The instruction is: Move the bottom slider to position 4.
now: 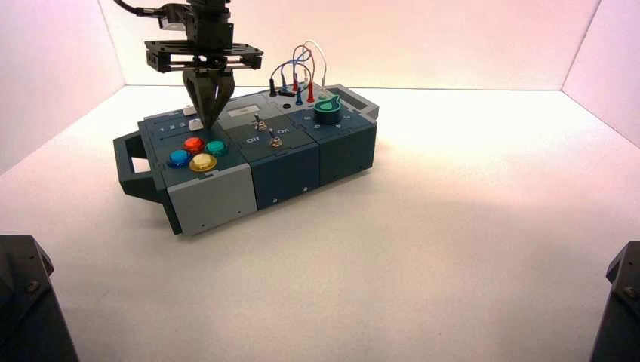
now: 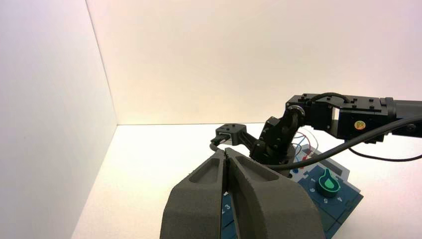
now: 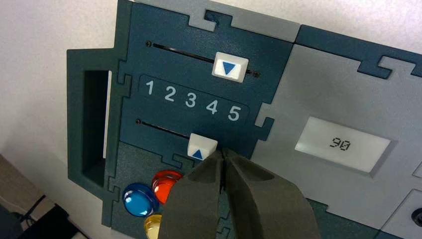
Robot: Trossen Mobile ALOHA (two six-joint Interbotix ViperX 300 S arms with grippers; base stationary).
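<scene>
While closed, right end effector (image 3: 222,152) beside bottom slider (image 3: 202,147).

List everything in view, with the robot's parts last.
box: one, dark blue and grey, on the table, handle at its left end
table: one, white
bottom slider: one, white knob, below the numerals
top slider: one, white knob, above the numerals
numerals: one white row 1-5, including position 4, between the sliders
buttons: four, red, green, blue, yellow, box's near left
switches: two, metal, middle block, between Off and On
display: one, pale, reads 90
green knob: one, right block
wires: several, red, blue, white, black, box's rear
right gripper: dark, shut, tips beside the bottom slider
left gripper: dark, shut, away from the box
</scene>
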